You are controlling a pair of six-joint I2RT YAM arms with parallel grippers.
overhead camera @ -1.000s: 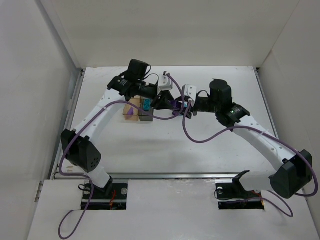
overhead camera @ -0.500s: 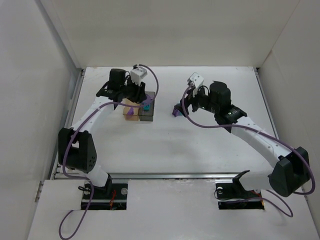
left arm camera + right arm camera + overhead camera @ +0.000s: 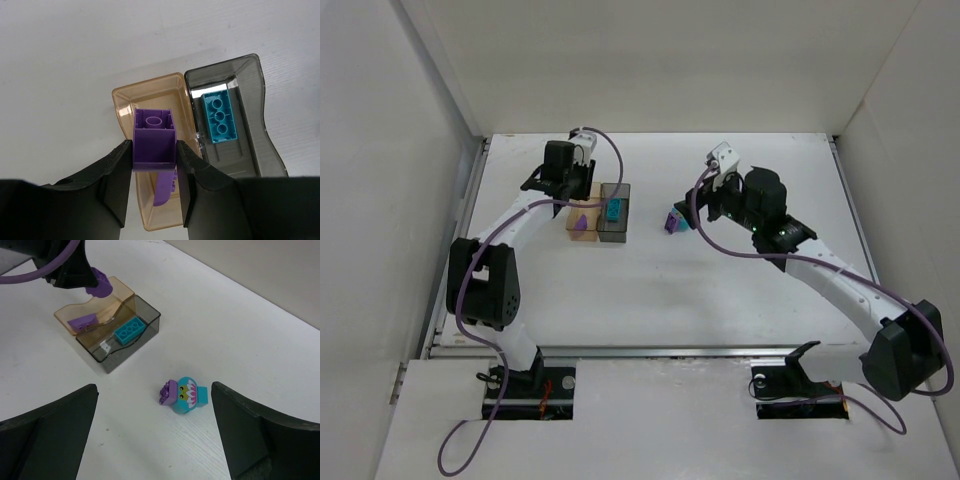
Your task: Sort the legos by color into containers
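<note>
Found left gripper (image 3: 154, 150) clenched on a purple square plastic brick (image 3: 154, 137), one finger pressed against each flank, hollow underside turned toward the wrist camera. Noted this brick held over an amber translucent rectangular box (image 3: 121, 102); seen from the right wrist, above the box rim rather than resting inside. Recorded a purple sloped plastic piece (image 3: 162, 187) lying in the amber box, partly hidden below the held brick. Found a smoky grey translucent rectangular box (image 3: 252, 95) joined alongside the amber one, containing a teal plastic brick (image 3: 219, 118) lying flat, hollow underside up.

Found right gripper (image 3: 153, 400) released, fingers spread wide, grasping nothing, well apart from both boxes. Noted below it, loose on the white table (image 3: 250, 315), a teal round plastic piece with a printed face (image 3: 186, 395), with a small purple studded piece (image 3: 166, 391) touching its side.
</note>
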